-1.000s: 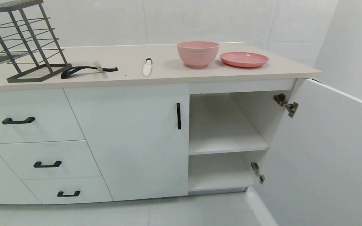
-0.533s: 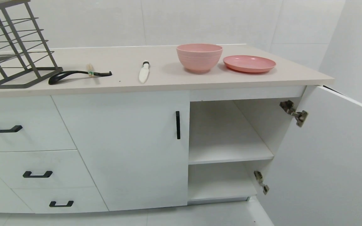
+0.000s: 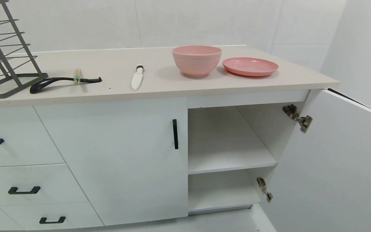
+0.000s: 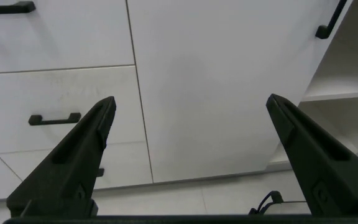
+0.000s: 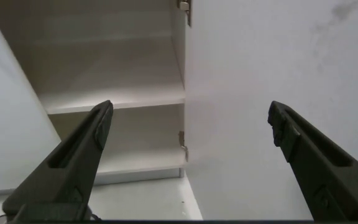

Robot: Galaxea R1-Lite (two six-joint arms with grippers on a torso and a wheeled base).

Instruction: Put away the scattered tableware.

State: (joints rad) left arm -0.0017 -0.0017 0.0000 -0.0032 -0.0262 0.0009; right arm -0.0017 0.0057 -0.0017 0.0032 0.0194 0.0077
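Kitchen counter and cabinet, head and wrist views. The tableware lies along the countertop [image 3: 159,87]. A pink bowl [image 3: 196,60] stands upright toward its right end. A pink plate [image 3: 250,66] lies flat just beside the bowl, nearer the right end; whether the two touch cannot be told. A white utensil [image 3: 137,78] with a black end lies near the front edge, left of the bowl and apart from it. Farther left, a black ladle [image 3: 63,82] lies on its side, with a pale wooden piece [image 3: 77,76] across its handle. The ladle's scoop points toward the wire rack [image 3: 8,51] at the left end of the counter. Below the bowl and plate, the cabinet's open door [image 3: 333,167] is swung out to the right, exposing an upper shelf [image 3: 227,154] and a lower shelf [image 3: 221,193]. A closed door [image 3: 118,154] with a black vertical handle [image 3: 175,134] adjoins the opening on the left, and drawers [image 3: 21,180] lie beyond it. My left gripper [image 4: 191,102] hangs low before the closed door and the drawers, its fingers spread wide apart. My right gripper [image 5: 191,107] hangs low before the open compartment and the inner face of its door, its fingers likewise spread wide apart.
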